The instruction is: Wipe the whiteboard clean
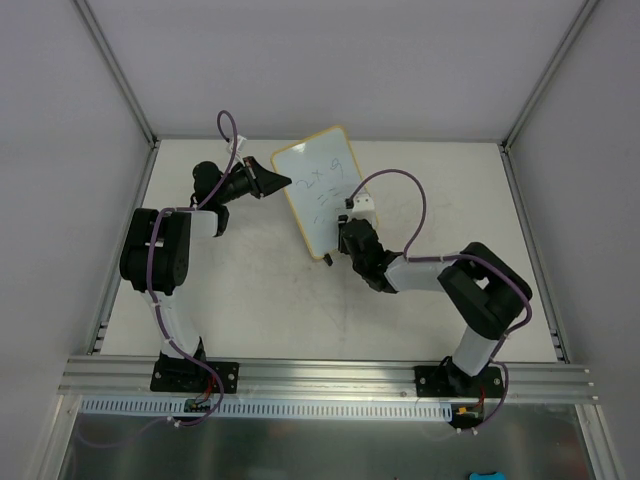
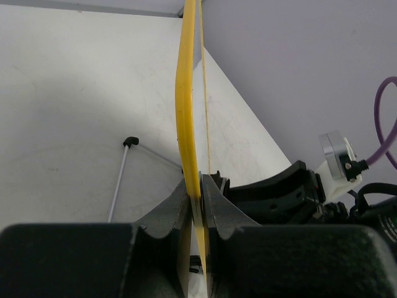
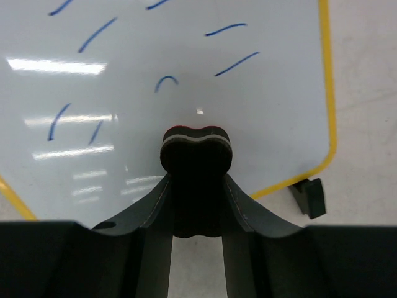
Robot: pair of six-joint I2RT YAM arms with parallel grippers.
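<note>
The whiteboard (image 1: 318, 185), white with a thin yellow frame and blue handwriting, stands tilted at the back middle of the table. My left gripper (image 1: 280, 183) is shut on its left edge. In the left wrist view the yellow frame (image 2: 186, 112) runs edge-on between the closed jaws of the left gripper (image 2: 200, 198). My right gripper (image 1: 346, 236) is shut on a small black eraser (image 3: 196, 155), whose tip is at the lower part of the board face (image 3: 186, 62), below several blue strokes. I cannot tell if it touches. A black foot (image 3: 310, 197) shows at the board's lower corner.
A thin rod with a black tip (image 2: 129, 143) lies on the table behind the board. Grey walls with aluminium posts enclose the table. A metal rail (image 1: 320, 375) runs along the near edge. Purple cables (image 1: 410, 185) loop over both arms.
</note>
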